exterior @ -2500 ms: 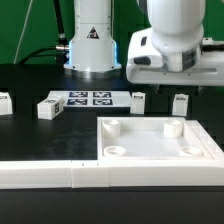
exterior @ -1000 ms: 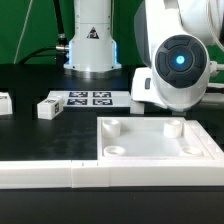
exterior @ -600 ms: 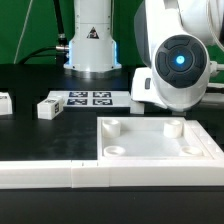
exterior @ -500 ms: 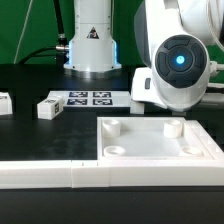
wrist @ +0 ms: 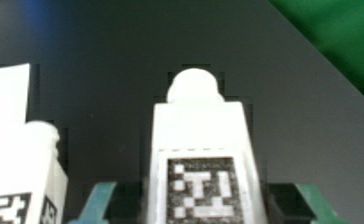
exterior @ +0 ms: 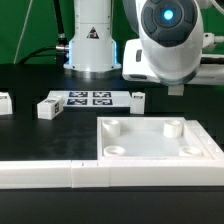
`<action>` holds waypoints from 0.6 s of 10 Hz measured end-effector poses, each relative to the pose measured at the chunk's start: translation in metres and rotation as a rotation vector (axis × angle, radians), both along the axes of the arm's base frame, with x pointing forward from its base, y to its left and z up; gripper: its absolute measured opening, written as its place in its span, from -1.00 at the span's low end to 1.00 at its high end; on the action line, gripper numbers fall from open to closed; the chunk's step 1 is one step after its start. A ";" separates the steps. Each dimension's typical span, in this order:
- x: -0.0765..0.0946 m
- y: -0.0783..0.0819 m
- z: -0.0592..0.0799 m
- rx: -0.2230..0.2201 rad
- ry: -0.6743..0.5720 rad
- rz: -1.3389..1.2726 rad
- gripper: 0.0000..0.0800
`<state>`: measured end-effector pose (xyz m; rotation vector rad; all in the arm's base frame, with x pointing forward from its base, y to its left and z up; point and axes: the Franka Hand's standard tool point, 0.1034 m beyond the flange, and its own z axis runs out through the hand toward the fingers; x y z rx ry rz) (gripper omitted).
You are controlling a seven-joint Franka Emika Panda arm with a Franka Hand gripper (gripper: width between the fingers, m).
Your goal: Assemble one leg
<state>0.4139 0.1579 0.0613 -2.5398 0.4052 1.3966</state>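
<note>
Matte black tabletop (wrist: 108, 40), chunky white tagged leg (wrist: 202, 130), teal fingers (wrist: 101, 205) flanking

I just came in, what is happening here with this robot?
The arm's tool is around one leg, a small white tagged block standing between its fingers; it is clamped. Other legs lie on the black table. The large white panel has no leg in its sockets yet.
</note>
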 end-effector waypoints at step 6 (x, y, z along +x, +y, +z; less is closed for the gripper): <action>0.031 -0.027 0.005 -0.073 -0.407 0.065 -0.27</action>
